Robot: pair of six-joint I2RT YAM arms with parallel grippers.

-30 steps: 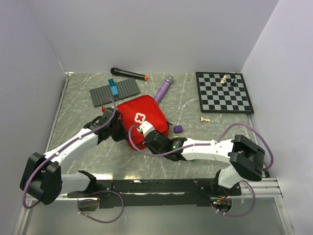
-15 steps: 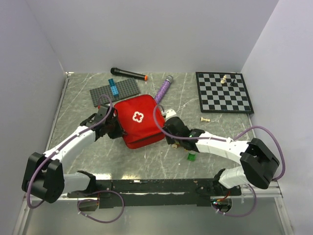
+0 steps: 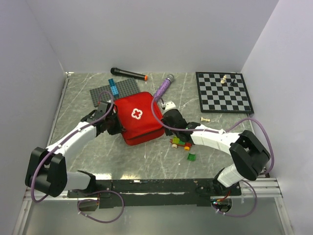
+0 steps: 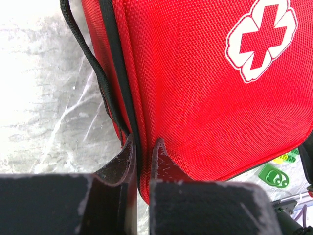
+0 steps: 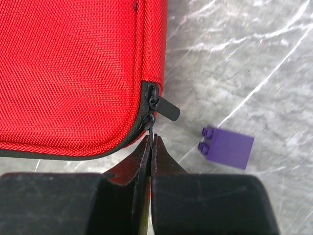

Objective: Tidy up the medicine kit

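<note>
Clamping the side seam of the medicine kit (image 3: 139, 117), your left fingers (image 4: 123, 165) pinned it on the bench (image 3: 127, 161), while your right fingers (image 5: 140, 161) were closed tight on the zipper pull cord (image 5: 152, 126) at its corner; an off-line tug could have slipped the cord free.

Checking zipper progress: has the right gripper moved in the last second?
Yes. In the top view the right gripper went from the medicine kit's near edge rightward, toward the chessboard.
</note>
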